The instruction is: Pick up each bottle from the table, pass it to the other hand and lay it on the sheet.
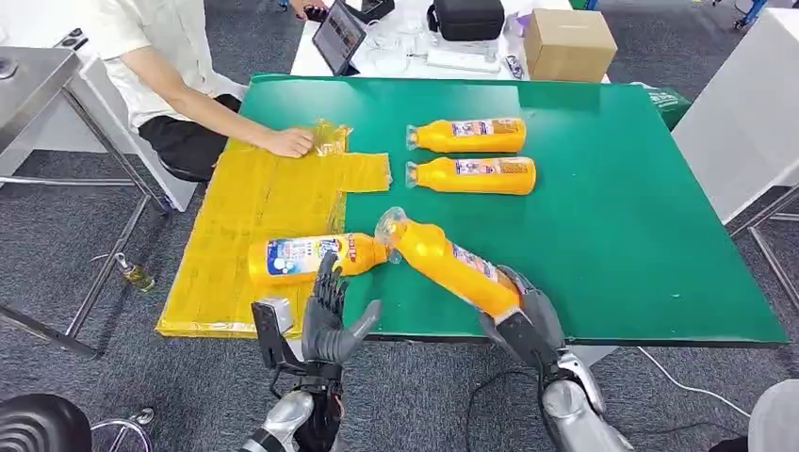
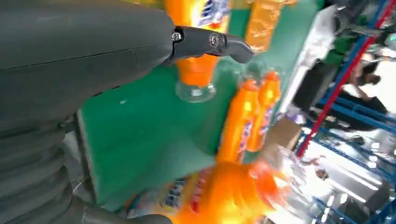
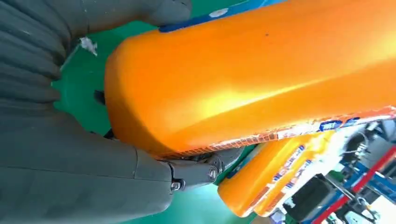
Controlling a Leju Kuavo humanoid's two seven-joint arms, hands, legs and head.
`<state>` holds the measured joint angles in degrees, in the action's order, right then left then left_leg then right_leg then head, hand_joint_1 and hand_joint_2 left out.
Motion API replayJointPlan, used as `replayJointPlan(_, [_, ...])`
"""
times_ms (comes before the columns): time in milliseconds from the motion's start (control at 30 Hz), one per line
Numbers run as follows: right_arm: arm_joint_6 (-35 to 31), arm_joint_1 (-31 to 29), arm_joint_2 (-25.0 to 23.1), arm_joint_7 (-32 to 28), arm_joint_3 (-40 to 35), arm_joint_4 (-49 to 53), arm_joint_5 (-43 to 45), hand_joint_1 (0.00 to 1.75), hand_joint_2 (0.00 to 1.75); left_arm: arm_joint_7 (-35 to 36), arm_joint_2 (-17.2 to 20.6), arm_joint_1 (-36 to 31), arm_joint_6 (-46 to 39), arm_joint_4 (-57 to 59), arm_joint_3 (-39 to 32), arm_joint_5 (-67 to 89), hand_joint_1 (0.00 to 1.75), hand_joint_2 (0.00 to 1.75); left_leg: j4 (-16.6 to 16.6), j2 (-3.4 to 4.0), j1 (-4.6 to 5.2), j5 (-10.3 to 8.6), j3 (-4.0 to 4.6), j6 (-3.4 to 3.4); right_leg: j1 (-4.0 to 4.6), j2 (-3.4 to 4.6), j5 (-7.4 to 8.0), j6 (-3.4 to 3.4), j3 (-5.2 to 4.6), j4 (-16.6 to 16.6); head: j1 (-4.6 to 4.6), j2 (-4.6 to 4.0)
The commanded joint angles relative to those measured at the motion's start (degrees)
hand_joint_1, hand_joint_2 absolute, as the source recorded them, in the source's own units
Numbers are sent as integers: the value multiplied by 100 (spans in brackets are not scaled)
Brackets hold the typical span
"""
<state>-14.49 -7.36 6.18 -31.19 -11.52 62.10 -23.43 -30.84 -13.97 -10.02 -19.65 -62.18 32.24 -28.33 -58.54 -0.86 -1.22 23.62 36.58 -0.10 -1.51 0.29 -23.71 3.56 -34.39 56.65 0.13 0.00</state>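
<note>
Surface: green table point(image 1: 612, 235) on grey carpet; second white table behind it with a tablet point(image 1: 337, 34), black case point(image 1: 468, 17) and cardboard box point(image 1: 568, 43).
Person: seated at far left, one hand point(image 1: 288, 141) resting on the far edge of the yellow sheet point(image 1: 254, 193).
Sheet: yellow, laid over the table's left end, crinkled near the person's hand.
Bottle on sheet: orange bottle with blue-white label point(image 1: 306, 256) lying on its side on the sheet's near part, neck pointing right, over the sheet's edge.
Left hand: left hand point(image 1: 330, 315) at the table's near edge, just below the bottle on the sheet; fingers apart and raised, holding nothing. Fingertips overlap that bottle in head view; contact cannot be told.
Held bottle: orange bottle point(image 1: 452, 266) tilted, clear cap end up-left, close to the sheet bottle's neck.
Right hand: right hand point(image 1: 528, 315) wrapped around the held bottle's base, thumb and fingers clamped on it.
Waiting bottles: two orange bottles point(image 1: 468, 135) point(image 1: 473, 175) lying side by side mid-table, caps to the left, well apart from both hands.
</note>
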Motion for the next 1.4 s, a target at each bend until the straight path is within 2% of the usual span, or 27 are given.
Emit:
replayJointPlan(33, [-51,200,-397,-138,-156,158,48,175,175,322,511,328,601,-643,407,81,0,175,8,27,-3,14,-34,4,8,18,-6,-22,25,-8,0,0])
replayJointPlan(233, [-57,179,-383,-132,-162,181,51,175,175,348,507,308,594,-647,409,91,0,175,5,18,-1,7,-17,3,4,12,-2,-14,8,-4,0,0])
replayJointPlan(367, [64,50,-398,-79,-640,112,-188,175,175,250,520,160,877,-856,611,384,0,175,2,23,-3,13,-26,7,8,13,-6,-19,16,-5,0,0])
replayJointPlan(600, [116,-212,-634,-42,-1525,-259,-333,175,175,604,310,-223,1039,-518,569,178,0,175,1,21,-6,6,-14,1,9,15,-1,-19,5,-2,0,0])
replayJointPlan(800, [130,-276,-639,-103,-1674,-331,-213,175,175,863,309,-335,1085,-277,633,93,0,175,6,28,-6,13,-38,9,12,15,-6,-23,27,-10,2,0])
replayJointPlan(933, [70,-360,-657,-154,-1845,-445,-216,175,175,902,178,-576,1052,122,664,78,0,175,4,9,-4,1,-10,3,6,2,-1,-10,6,-5,4,0])
replayJointPlan(967, [17,-359,-678,-235,-1880,-451,-173,175,175,964,114,-676,847,325,652,100,0,175,6,21,-6,13,-43,12,13,6,-8,-26,38,-12,0,0])
replayJointPlan(1033, [-3,-318,-682,-266,-1960,-361,-120,175,175,1035,36,-798,728,572,616,16,0,175,6,18,-5,8,-33,8,10,6,-5,-22,27,-10,2,0])
replayJointPlan(1233, [32,-372,-729,-254,-2099,-429,-87,175,175,847,-13,-956,767,655,561,-27,0,175,3,7,-3,1,-11,2,5,0,-2,-13,5,-3,0,0])
replayJointPlan(1267, [42,-368,-731,-263,-2118,-448,-49,175,175,688,-34,-897,661,517,463,-31,12,175,4,13,-5,7,-25,5,9,3,-5,-20,18,-5,0,0])
replayJointPlan(1300, [44,-362,-723,-264,-2126,-445,-43,175,175,667,-36,-885,650,484,453,-32,166,175,5,20,-5,11,-37,8,11,6,-8,-25,29,-8,0,0])
replayJointPlan(1333, [37,-347,-720,-267,-2131,-435,-37,175,175,666,-33,-876,639,432,450,-30,166,175,4,14,-3,3,-13,3,5,9,-1,-12,4,-4,0,0])
replayJointPlan(1367, [68,-334,-699,-265,-2165,-424,-28,157,175,613,-27,-852,567,344,435,1,175,175,4,16,-4,8,-25,6,8,7,-5,-19,17,-6,2,0])
replayJointPlan(1400, [81,-323,-689,-262,-2178,-421,-21,117,175,572,-28,-839,524,293,392,-7,175,175,2,11,-5,5,-16,4,8,4,-4,-15,9,-5,-2,0])
